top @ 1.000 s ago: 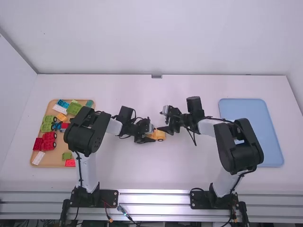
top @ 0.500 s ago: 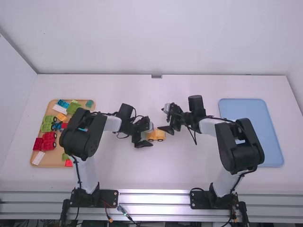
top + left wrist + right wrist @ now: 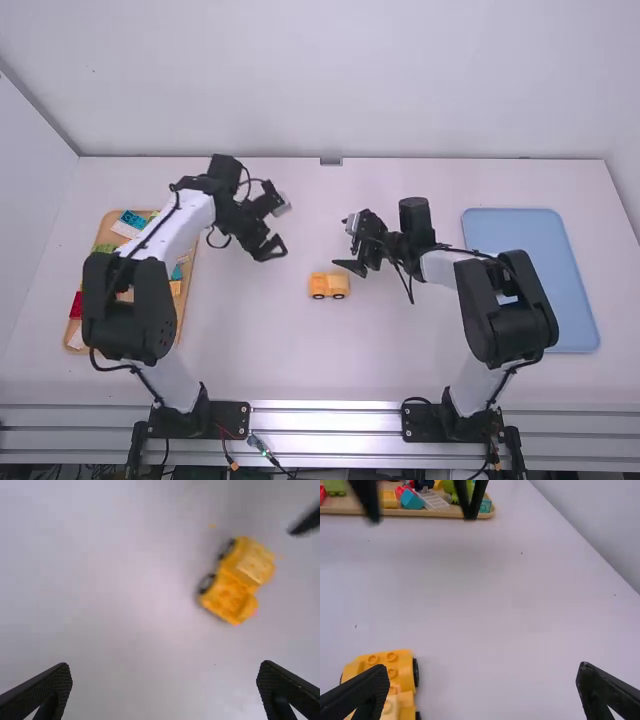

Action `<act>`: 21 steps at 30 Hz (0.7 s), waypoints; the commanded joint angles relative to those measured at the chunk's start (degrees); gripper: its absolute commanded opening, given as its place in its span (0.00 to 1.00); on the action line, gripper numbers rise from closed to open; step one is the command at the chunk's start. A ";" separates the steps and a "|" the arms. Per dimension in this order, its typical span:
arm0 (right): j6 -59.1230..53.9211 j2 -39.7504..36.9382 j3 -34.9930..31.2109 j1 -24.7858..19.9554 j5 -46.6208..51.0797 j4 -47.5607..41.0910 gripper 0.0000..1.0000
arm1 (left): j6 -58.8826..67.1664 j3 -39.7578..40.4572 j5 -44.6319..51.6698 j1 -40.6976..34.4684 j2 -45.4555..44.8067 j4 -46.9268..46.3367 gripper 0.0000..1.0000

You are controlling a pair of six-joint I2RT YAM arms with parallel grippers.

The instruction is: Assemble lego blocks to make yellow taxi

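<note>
Left gripper [image 3: 165, 672] has withdrawn from the taxi [image 3: 329, 285], spread and empty; right gripper [image 3: 484, 672], nearby, is likewise. Assembly looks nearly done.

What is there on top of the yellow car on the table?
A paler yellow block sits on the yellow car, with round studs showing beside it. Whatever lies beneath the block is covered.
</note>
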 commanded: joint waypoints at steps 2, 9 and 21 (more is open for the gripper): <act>5.33 -1.20 0.96 -0.22 0.37 2.91 0.99 | -27.69 4.52 -8.83 6.27 -0.92 -1.09 0.99; 12.66 -1.20 0.94 -0.24 3.06 7.98 0.99 | -75.52 4.92 -23.17 20.57 -0.92 -4.52 0.99; 13.75 -1.20 1.33 0.17 3.10 8.79 0.99 | -98.36 -10.05 -17.70 33.51 -0.90 3.08 0.99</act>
